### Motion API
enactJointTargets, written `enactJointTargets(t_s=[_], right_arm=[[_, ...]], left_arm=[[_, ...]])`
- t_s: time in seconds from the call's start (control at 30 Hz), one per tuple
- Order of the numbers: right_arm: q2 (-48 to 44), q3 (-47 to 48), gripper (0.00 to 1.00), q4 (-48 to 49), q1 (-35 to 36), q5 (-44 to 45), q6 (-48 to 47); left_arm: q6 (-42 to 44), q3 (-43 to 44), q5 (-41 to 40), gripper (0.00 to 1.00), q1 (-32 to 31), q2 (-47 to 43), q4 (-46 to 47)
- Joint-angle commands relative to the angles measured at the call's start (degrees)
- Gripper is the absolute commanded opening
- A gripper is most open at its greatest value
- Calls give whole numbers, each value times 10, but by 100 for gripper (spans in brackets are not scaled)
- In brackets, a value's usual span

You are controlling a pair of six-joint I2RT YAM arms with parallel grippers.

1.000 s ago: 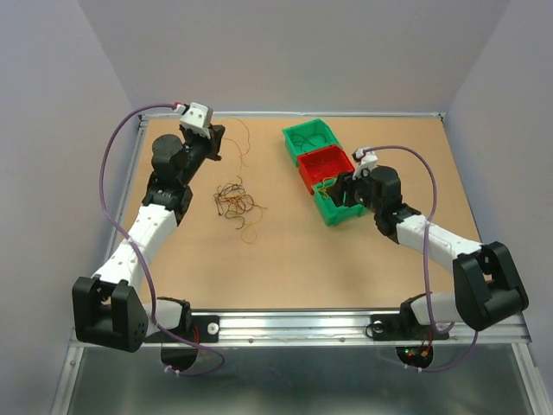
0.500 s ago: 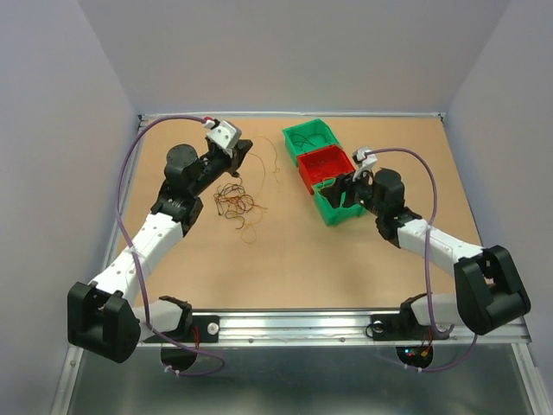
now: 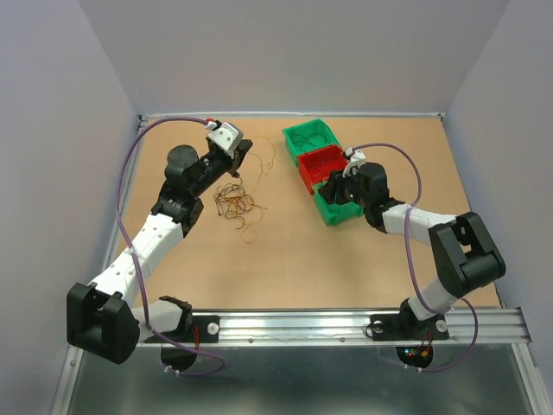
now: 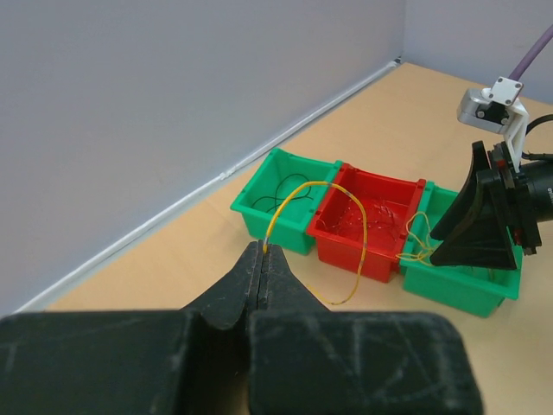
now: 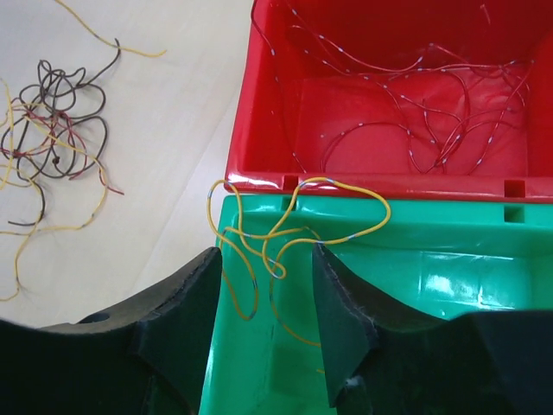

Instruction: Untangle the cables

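Pinching a thin curly yellow wire, the left end effector likely needed a slow, high lift; the right end effector gaped open.

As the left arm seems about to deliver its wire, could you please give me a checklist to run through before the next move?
1. Left gripper shut on the yellow wire: ok.
2. Held wire free of the tangle: cannot tell; its lower part is hidden behind the fingers.
3. Space above the near green bin free for a drop: not ok; the right gripper hovers over it.
4. Right gripper open and holding nothing: ok.
5. Yellow strands lying fully inside that bin: not ok; they drape over its rim.
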Motion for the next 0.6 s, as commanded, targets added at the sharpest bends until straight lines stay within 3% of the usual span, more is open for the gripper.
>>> enactJointTargets(t_s=[0.0,0.17,0.27,0.57], right_arm=[[11,39,45,28,-1,12,13],[18,44,23,21,-1,20,13],[25,55,3,-4,-1,16,7],[16,74,1,-118,-1,86,-22]], left_arm=[[10,-3,-8,0,-6,-19,27],[13,-3,-16,0,-7,-17,27],[14,-3,-18,0,-8,-17,26],[16,-2,-23,0,-12,-12,27]])
